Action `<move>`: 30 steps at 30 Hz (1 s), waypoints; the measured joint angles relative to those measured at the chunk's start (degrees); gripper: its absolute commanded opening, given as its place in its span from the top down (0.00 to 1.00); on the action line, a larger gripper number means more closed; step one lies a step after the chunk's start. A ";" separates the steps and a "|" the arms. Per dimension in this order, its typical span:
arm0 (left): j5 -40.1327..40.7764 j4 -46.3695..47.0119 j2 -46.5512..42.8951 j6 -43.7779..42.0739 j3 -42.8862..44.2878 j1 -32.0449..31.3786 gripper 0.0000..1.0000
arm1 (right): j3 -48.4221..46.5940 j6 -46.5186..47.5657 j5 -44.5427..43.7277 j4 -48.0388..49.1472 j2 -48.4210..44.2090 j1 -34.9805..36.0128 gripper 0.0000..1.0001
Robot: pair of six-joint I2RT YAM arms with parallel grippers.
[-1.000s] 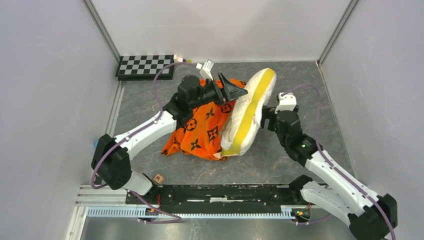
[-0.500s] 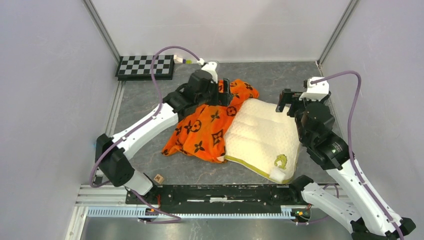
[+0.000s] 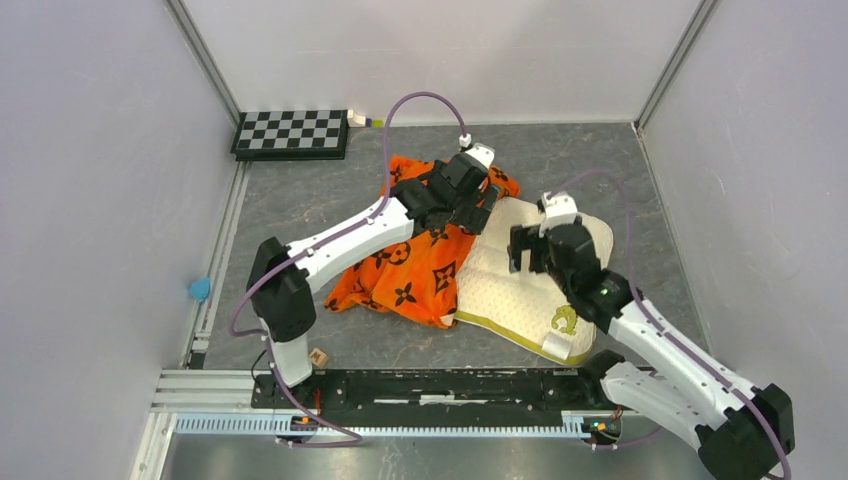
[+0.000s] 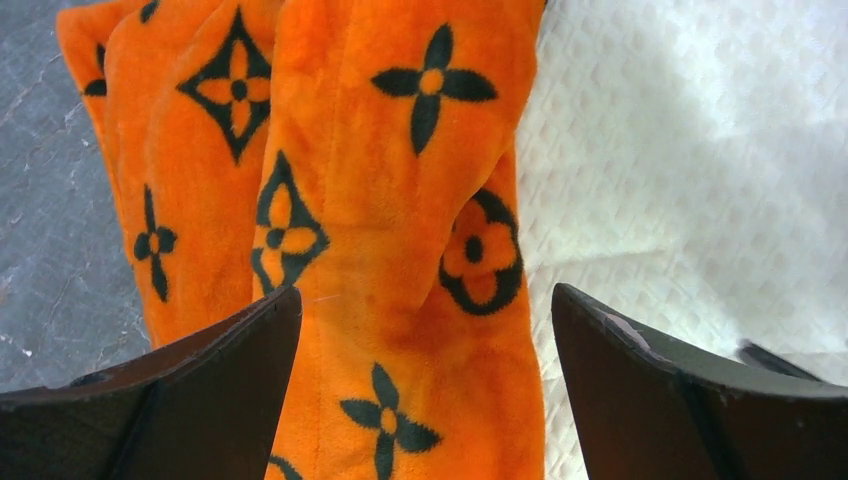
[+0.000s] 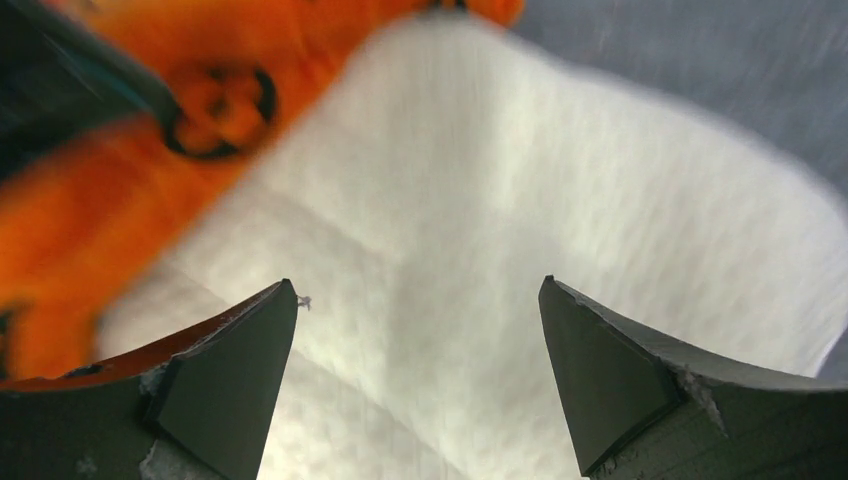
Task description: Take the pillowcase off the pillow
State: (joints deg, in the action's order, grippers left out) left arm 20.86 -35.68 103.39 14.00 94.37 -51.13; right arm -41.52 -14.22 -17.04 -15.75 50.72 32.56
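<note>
Left gripper (image 4: 423,300) first: its fingers are spread wide, pinching nothing, and they straddle a plump ridge of the pillowcase (image 4: 380,200). Whether the tips touch the plush, I cannot tell. That straddle looks deliberate. The ridge runs right along the seam where orange meets white, so closing here would take cloth and not the bare pillow (image 4: 680,150) just to its right.

Over to the right gripper (image 5: 418,288): it too is spread and empty, hanging over the dotted white surface with the orange showing off to its left. By my reading it is placed to pin the pillow down while the other arm drags the cover clear.

Widening out in the top view, the pillow lies flat on the right half of the table (image 3: 300,200), bare from its far end to the white tag (image 3: 558,347) at its near right corner, its yellow-green band (image 3: 500,328) showing along the near edge. The pillowcase is heaped to its left, still holding the pillow's left part, and its folds at the far end cover the pillow's far left corner.

The cover is only partly off, with the pillow's left part still inside it.
</note>
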 measured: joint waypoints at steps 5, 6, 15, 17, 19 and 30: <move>-1.49 -0.76 3.34 -1.16 4.13 0.00 0.01 | 13.55 -6.34 -1.01 2.43 -2.60 -0.04 0.02; -1.46 -1.07 4.09 -1.20 4.72 0.00 0.01 | 14.71 -7.08 -1.16 3.30 -2.91 -0.04 0.02; 2.60 -5.92 15.37 -0.33 10.19 0.83 0.11 | 19.21 -10.40 -0.96 12.63 0.37 -0.04 0.02; 2.84 -6.54 16.72 0.70 10.25 2.38 0.22 | 19.85 -11.32 -1.07 13.99 2.38 -0.04 0.02; 2.34 -7.04 16.92 2.49 10.08 5.22 0.35 | 20.06 -11.80 -1.44 14.97 3.04 -0.04 0.02; -1.99 7.87 -11.76 15.63 -25.27 29.49 0.76 | 20.50 -11.89 -2.82 18.93 3.67 -0.09 0.02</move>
State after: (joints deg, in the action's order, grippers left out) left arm 18.87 -27.81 91.64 29.63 69.10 -21.65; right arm -21.02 -26.11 -19.86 3.18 54.39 32.47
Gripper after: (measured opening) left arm 0.286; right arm 0.979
